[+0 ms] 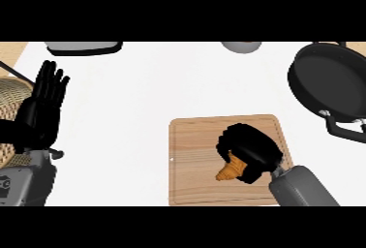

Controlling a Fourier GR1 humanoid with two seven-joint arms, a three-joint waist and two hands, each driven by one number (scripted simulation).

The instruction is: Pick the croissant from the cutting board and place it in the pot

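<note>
Currently the white desk [143, 121] carries every item in the head view. The largest item is the wooden cutting board [196, 164], lying near the lower centre. Next in size is the black pot [330, 82], at the upper right edge of the desk, with one handle [343, 130] pointing down toward the right edge of the view. The pot and the board are apart, with bare desk between them.

The right hand [250, 147] is over the right half of the cutting board, its grey forearm entering from the lower right. Its fingers are curled downward around the croissant [230, 170], covering the upper part of the pastry. Only the lower, tapered end of the croissant shows, protruding below the hand toward the lower left. The long axis of the croissant appears to run from lower left to upper right, roughly crosswise to the forearm. Whether the croissant has left the board surface cannot be determined.

The left hand [39, 109] is at the left edge of the view, open with fingers straight and pointing up, at rest and holding nothing. A woven basket [10, 94] lies partly behind it.

The governing relation: the pot lies up and to the right of the right hand, on the same side as that arm. The left hand is well apart from both.
</note>
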